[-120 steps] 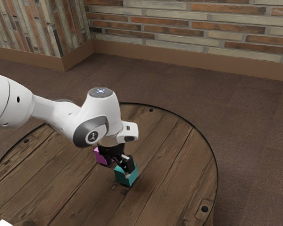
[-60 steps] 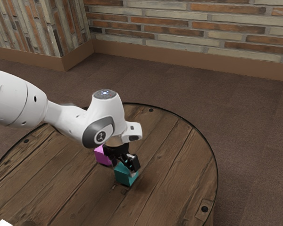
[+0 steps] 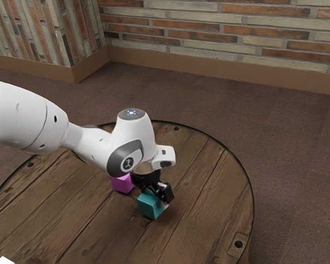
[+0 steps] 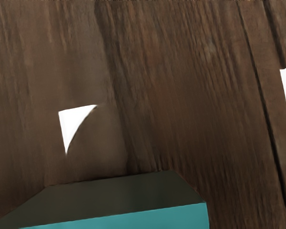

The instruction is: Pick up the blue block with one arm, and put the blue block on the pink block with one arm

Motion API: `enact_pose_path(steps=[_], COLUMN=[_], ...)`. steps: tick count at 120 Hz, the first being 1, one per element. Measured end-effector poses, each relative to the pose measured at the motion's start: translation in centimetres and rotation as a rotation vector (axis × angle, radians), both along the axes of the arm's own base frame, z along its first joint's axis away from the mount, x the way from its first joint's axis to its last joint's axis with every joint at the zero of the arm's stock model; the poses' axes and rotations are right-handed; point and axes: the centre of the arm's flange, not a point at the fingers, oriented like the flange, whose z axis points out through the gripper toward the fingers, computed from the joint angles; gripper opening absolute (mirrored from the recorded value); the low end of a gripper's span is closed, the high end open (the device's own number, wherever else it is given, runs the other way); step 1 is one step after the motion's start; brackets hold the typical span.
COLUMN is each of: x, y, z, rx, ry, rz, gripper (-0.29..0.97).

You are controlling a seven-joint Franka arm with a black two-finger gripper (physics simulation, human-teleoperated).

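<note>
The blue block [image 3: 149,207], teal in colour, stands on the round wooden table [image 3: 209,187] near its middle. Just beyond it, toward the exterior view's left, sits the pink block [image 3: 122,183], partly hidden behind my arm. My black gripper [image 3: 158,194] is down on the blue block's upper far side, its fingers [image 3: 166,192] still open at the block. In the wrist view the blue block [image 4: 109,205] looms right under the hand, its teal top and a dark side showing over the table planks [image 4: 181,95].
The table's dark rim [image 3: 247,181] curves round at the exterior view's right, with bolt heads [image 3: 239,243] near the edge. Brown carpet and a brick wall lie beyond. Open planks stretch to the right of and in front of the blocks.
My hand has come down onto the blue block and shifted a little toward the exterior view's right. The block has nudged slightly the same way. The pink block has stayed put.
</note>
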Motion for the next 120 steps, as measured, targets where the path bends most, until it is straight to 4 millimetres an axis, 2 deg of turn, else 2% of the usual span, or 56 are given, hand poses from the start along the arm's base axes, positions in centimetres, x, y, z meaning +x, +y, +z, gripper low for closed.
enact_pose_path(steps=[30, 72, 88, 98, 107, 120], x=[-0.3, -0.6, -0.4, 0.0, 1.3, 3.3], y=[0.5, 0.9, 0.8, 0.5, 0.0, 1.0], z=[0.0, -0.3, 0.0, 1.0, 3.2, 6.0], rx=[0.004, 0.012, 0.013, 0.011, 0.012, 0.039], ry=[0.01, 0.036, 0.031, 0.014, -0.018, -0.053], rz=[-0.003, -0.009, -0.013, -0.018, -0.031, -0.034], gripper=[0.67, 0.41, 0.38, 0.37, 0.36, 0.36])
